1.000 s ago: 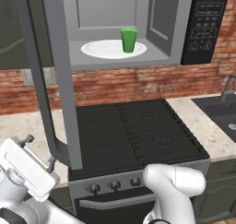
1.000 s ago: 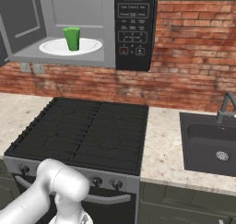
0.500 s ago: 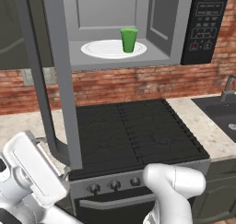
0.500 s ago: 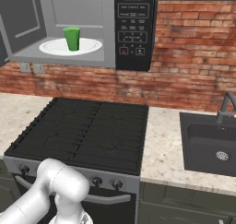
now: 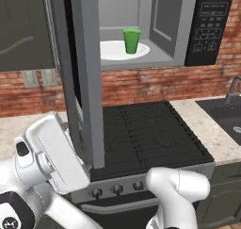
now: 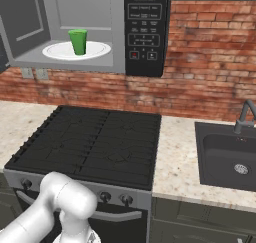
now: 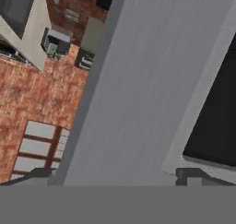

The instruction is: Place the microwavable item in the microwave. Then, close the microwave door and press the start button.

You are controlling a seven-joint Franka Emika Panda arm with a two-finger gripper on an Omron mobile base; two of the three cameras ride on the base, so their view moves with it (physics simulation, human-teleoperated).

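Note:
The microwavable item, a green cup (image 5: 132,40) (image 6: 78,41), stands upright on the white turntable plate (image 5: 113,51) (image 6: 97,50) inside the microwave (image 5: 164,30) (image 6: 90,63). The microwave door (image 5: 89,82) (image 7: 138,89) hangs partly open, swung out toward me over the stove's left side. My white hand (image 5: 54,150) sits low at the door's outer face, near its bottom edge. In the hand view the gripper (image 7: 117,176) is open, its fingertips (image 7: 40,174) wide apart right against the grey door frame beside the dark window (image 7: 216,117). Nothing is held.
The black control panel (image 5: 211,28) (image 6: 145,29) with green digits is right of the cavity. A black stove (image 5: 146,134) (image 6: 90,142) lies below, a sink (image 6: 230,157) to the right, a brick wall with outlets (image 5: 40,77) behind. My arm's elbow (image 5: 179,190) rises in front of the stove.
My hand has risen and moved in against the door's lower outer face. The door has swung a little to the right, toward the microwave. The cup has not moved.

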